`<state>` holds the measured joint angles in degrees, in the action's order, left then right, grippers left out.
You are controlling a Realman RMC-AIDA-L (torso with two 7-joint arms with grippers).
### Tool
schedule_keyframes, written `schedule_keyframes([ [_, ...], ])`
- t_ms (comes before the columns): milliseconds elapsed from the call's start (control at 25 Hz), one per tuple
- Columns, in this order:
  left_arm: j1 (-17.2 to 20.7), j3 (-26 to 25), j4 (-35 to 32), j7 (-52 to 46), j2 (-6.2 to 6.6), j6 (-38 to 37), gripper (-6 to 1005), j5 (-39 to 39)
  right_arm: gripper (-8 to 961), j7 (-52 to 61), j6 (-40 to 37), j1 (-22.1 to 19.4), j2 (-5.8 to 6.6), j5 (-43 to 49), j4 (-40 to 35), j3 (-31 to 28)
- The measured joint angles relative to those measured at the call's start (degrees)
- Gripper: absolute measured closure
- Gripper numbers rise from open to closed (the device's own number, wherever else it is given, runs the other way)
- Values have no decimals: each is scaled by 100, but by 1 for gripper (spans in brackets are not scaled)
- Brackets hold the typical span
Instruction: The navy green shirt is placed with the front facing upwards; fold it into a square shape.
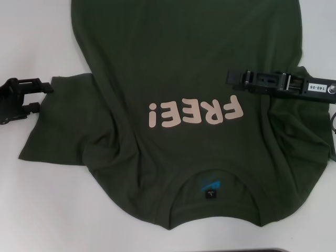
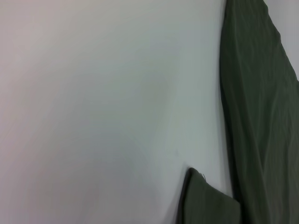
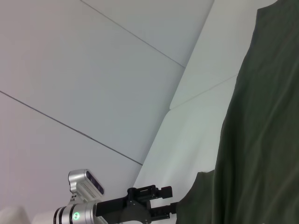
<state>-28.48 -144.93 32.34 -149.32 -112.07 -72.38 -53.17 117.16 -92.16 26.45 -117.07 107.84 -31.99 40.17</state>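
The navy green shirt [image 1: 173, 63] lies spread front-up on the white table [image 1: 31, 31], its collar and neck label [image 1: 210, 188] nearest me. Pink letters [image 1: 195, 113] reading FREE! cross the chest. My left gripper [image 1: 44, 97] sits on the table at the outer edge of the left sleeve [image 1: 63, 126], open, with nothing between its fingers. The right wrist view shows that same left gripper [image 3: 161, 203] from afar, beside the sleeve corner. My right gripper [image 1: 229, 77] hovers side-on over the shirt's right armpit area, pointing inward. In the left wrist view only the shirt's edge [image 2: 261, 116] and a sleeve corner [image 2: 205, 205] show.
Bare white table surrounds the shirt on the left [image 2: 93, 116] and along the near edge. The right sleeve is bunched in folds [image 1: 299, 136] beneath the right arm. A cable [image 1: 332, 126] hangs at the far right.
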Motion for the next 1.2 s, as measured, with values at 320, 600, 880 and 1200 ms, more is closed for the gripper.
schedule_keyframes([
  [320, 0, 128, -8, 0, 1, -20, 346, 0, 96, 0, -15, 0, 11, 0, 0, 0],
  [600, -8, 150, 4, 5, -35, -159, 345, 0, 97, 0, -21, 0, 9, 0, 0, 0],
  [880, -55, 150, -8, 65, -61, -308, 347, -1, 97, 0, -46, -6, 9, 0, 6, 0],
  [1200, -110, 173, 29, 80, -118, -397, 346, 0, 98, 0, -60, -54, 9, -9, 9, 0],
])
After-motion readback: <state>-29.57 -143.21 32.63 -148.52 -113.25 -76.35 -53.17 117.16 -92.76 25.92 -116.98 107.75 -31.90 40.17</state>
